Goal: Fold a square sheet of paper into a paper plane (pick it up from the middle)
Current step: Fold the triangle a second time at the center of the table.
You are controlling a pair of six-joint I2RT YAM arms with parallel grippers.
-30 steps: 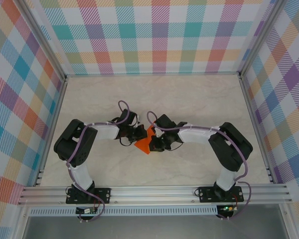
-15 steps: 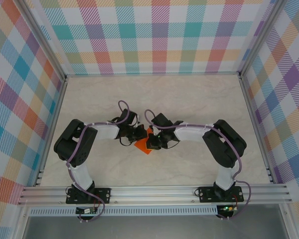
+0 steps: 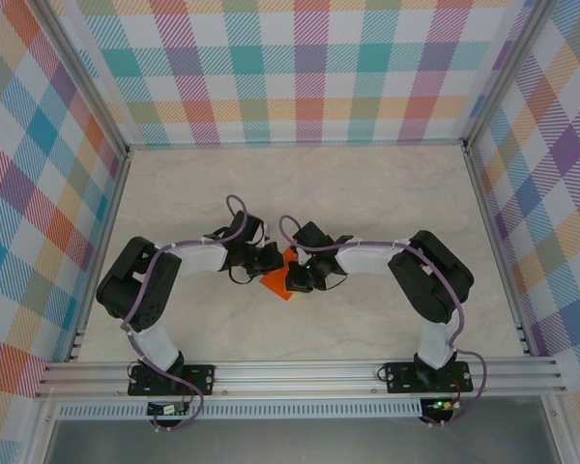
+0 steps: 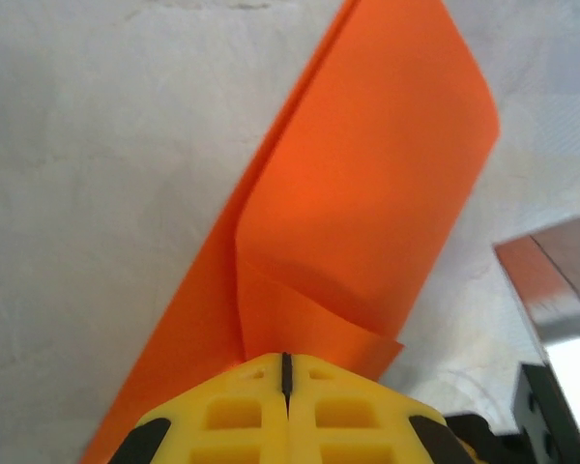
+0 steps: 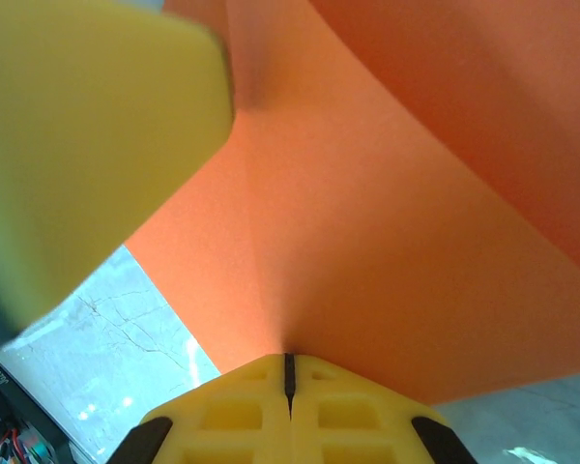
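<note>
Since a second ago your right arm has swung its elbow inward and carried the right gripper (image 3: 297,275) closer to the left gripper (image 3: 267,259), so less orange shows between them from above.

The square sheet of paper (image 3: 277,284) is already partly folded. It sits at the middle of the table, between the two wrists, as a narrow layered strip with a crisp long edge (image 4: 367,193).

Your left claw (image 4: 285,365) is fully closed, its yellow tips meeting at the strip's near end, where a small flap curls up. It is starting to draw up and away to the left.

Your right claw (image 5: 288,365) is also fully closed, with the sheet (image 5: 387,242) running out from between its tips and rising off the table. I judge it is holding the paper down close to the table. The yellow blur at upper left there is probably the left's finger (image 5: 77,145).

The table (image 3: 367,193) is pale, marbled and smooth, so paper can slip on it. Pastel checked walls (image 3: 300,77) close three sides, and an aluminium rail (image 3: 300,372) carries the bases.
</note>
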